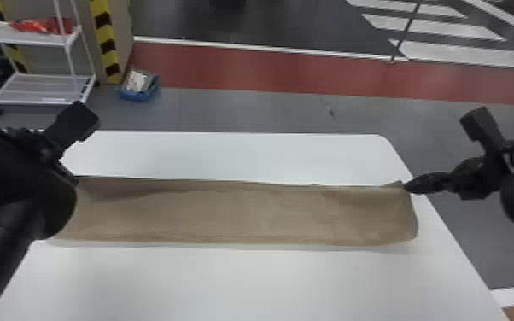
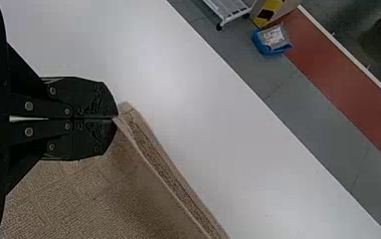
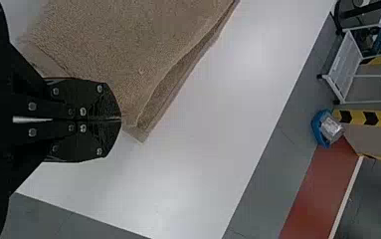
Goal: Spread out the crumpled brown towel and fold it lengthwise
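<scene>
Taking the head view as a clock face, a white rack (image 1: pixel 40 39) stands on the grey floor (image 1: pixel 235 111) at ten, with something red (image 1: pixel 42 26) on its upper shelf. Just beside it are a striped post (image 1: pixel 107 45) and a blue bin (image 1: pixel 141 94). A red strip (image 1: pixel 269 70) runs across the floor from eleven round to three, and white stripes (image 1: pixel 435 30) lie beyond it at two.

The towel (image 1: pixel 243 213) is held up over the white table (image 1: pixel 235 281) as a long, narrow band stretching from eight to four. The wrist views show layers lying slightly apart along its far edge.

The left gripper (image 1: pixel 71 177) is at the towel's ten o'clock corner, its fingers together and clamped on the cloth at their very tips. The right gripper (image 1: pixel 407 187) is at the two o'clock corner; its fingers are together too, pinching the towel there.
</scene>
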`<state>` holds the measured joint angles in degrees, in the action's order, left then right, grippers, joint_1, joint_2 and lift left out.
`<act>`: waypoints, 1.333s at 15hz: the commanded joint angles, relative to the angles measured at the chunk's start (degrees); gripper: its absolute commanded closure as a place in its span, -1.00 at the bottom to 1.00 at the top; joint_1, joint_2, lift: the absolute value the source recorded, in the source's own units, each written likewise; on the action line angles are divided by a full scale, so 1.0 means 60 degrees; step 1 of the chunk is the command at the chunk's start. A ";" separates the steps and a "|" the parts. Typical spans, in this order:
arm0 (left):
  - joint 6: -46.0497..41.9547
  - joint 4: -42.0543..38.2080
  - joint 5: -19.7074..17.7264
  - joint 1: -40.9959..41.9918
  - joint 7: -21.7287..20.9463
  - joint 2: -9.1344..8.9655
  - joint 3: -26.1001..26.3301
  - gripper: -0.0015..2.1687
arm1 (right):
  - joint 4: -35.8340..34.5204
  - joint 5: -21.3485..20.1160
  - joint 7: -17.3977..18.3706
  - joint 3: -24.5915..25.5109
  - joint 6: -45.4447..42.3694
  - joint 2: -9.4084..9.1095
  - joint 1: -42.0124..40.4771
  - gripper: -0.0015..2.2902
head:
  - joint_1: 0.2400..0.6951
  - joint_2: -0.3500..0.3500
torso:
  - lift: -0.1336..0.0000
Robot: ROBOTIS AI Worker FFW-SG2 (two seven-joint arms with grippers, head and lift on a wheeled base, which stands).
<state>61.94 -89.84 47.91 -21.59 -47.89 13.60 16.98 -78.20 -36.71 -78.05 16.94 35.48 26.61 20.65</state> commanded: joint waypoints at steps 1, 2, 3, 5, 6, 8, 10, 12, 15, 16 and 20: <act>-0.0016 0.0076 -0.0031 -0.0020 0.0042 -0.0010 0.0026 0.64 | 0.0055 0.0069 -0.0046 0.0091 -0.0001 -0.0128 0.0118 0.25 | 1.00 -0.51 | -0.85; -0.0046 0.0091 -0.0031 -0.0020 0.0057 -0.0010 0.0026 0.64 | 0.0055 0.0098 -0.0046 0.0150 0.0028 -0.0128 0.0206 0.25 | 1.00 -0.51 | -0.85; -0.0046 0.0091 -0.0045 -0.0020 0.0042 0.0005 0.0026 0.64 | 0.0055 0.0127 -0.0046 0.0194 0.0028 -0.0128 0.0308 0.25 | 1.00 -0.50 | -0.85; -0.0046 0.0120 -0.0075 -0.0020 0.0042 0.0049 0.0026 0.64 | 0.0217 -0.0034 -0.0046 0.0091 0.0028 -0.0114 0.0381 0.25 | 1.00 -0.50 | -0.85; -0.0046 0.0135 -0.0075 -0.0005 0.0042 0.0049 0.0026 0.64 | 0.0378 -0.0092 -0.0046 0.0003 -0.0001 -0.0128 0.0425 0.25 | 1.00 -0.50 | -0.85; -0.0075 0.0135 -0.0075 0.0009 0.0013 0.0078 0.0012 0.64 | 0.0920 -0.0327 -0.0046 -0.0129 -0.0118 -0.0128 0.0645 0.25 | 1.00 -0.49 | -0.85; -0.0075 0.0135 -0.0089 0.0024 -0.0017 0.0122 -0.0076 0.64 | 0.1315 -0.0459 -0.0046 -0.0114 -0.0352 -0.0128 0.0777 0.25 | 1.00 -0.49 | -0.85; -0.0075 0.0135 -0.0089 0.0039 -0.0046 0.0180 -0.0149 0.64 | 0.1418 -0.0532 -0.0046 -0.0114 -0.0499 -0.0128 0.0777 0.25 | 1.00 -0.49 | -0.85; -0.0075 0.0135 -0.0148 0.0053 -0.0075 0.0268 -0.0237 0.64 | 0.1418 -0.0341 -0.0046 0.0194 -0.0528 -0.0128 0.0806 0.25 | 1.00 -0.48 | -0.85; -0.0075 0.0120 -0.0162 0.0053 -0.0075 0.0268 -0.0310 0.64 | 0.1403 -0.0327 -0.0046 0.0252 -0.0499 -0.0128 0.0806 0.25 | 1.00 -0.47 | -0.85; -0.0104 0.0091 -0.0192 0.0053 -0.0075 0.0283 -0.0310 0.64 | 0.1359 -0.0136 0.0015 0.0296 -0.0587 -0.0143 0.0806 0.25 | 1.00 -0.46 | -0.85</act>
<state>61.31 -89.22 46.78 -21.28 -48.34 15.40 15.06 -70.02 -38.03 -78.03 18.73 32.36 25.83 25.54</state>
